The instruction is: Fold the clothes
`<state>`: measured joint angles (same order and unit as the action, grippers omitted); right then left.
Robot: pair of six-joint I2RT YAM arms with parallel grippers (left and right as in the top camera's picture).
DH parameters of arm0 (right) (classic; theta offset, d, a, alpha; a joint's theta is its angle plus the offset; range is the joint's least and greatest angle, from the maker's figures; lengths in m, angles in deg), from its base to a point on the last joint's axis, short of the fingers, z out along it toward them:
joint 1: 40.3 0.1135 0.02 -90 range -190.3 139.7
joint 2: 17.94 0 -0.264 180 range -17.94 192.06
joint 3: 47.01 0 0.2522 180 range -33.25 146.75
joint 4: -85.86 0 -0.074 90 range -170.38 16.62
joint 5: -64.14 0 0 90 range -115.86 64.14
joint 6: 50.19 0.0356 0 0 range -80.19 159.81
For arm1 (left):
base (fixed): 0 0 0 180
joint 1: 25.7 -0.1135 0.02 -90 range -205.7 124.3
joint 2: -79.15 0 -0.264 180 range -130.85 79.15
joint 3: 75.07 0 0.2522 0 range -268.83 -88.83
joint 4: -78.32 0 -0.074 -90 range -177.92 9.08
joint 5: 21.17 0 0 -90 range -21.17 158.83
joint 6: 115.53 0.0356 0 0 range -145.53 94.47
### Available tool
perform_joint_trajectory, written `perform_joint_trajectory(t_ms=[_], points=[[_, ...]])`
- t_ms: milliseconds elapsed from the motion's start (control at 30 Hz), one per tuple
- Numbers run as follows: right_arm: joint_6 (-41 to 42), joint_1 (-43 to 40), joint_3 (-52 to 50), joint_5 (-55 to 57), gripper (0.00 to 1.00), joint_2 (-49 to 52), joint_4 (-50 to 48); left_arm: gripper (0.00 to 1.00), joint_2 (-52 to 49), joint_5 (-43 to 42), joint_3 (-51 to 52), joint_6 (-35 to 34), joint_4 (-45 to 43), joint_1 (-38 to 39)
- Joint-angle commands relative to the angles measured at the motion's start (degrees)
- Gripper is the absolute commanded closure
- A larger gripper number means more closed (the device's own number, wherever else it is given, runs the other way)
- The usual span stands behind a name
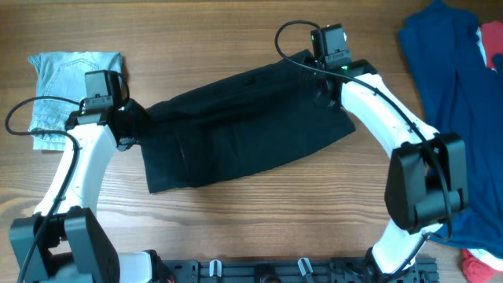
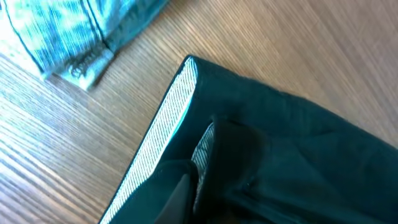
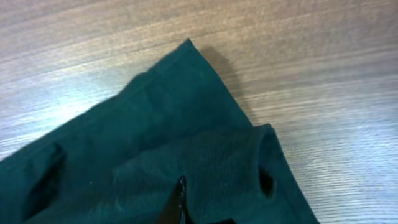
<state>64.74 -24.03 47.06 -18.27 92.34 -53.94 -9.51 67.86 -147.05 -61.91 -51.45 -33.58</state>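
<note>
The black garment (image 1: 244,126) lies as a wide, partly folded band across the middle of the table. My left gripper (image 1: 134,126) is at its left end and shut on the fabric. In the left wrist view the cloth (image 2: 311,143) bunches over the finger (image 2: 199,186), and a striped hem edge shows beside it. My right gripper (image 1: 326,90) is at the garment's upper right corner and shut on it. In the right wrist view the cloth (image 3: 168,106) wraps around the fingertip (image 3: 183,199), with the corner raised off the wood.
A small folded light-blue denim piece (image 1: 71,79) lies at the far left, just behind my left gripper; it also shows in the left wrist view (image 2: 68,31). A royal-blue cloth (image 1: 448,94) covers the right edge. A red item (image 1: 479,267) sits at the bottom right corner.
</note>
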Motion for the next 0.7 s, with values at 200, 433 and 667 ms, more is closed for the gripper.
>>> perform_joint_trajectory(t_ms=[200, 433, 667], points=[[-1.18, -2.4, 2.89, 4.83, 0.03, -0.02, -0.5, 0.14, -0.17, 8.13, -0.63, -1.81, -2.64, -1.03], [-5.27, -2.69, 4.55, 4.09, 0.04, -3.04, 3.04, 0.23, 0.11, 4.72, -0.63, -1.81, -1.97, -1.03], [-5.25, -2.69, 4.55, -1.29, 0.04, -3.04, 8.7, 0.22, 0.7, 0.57, -0.63, -1.42, 1.18, -1.03]])
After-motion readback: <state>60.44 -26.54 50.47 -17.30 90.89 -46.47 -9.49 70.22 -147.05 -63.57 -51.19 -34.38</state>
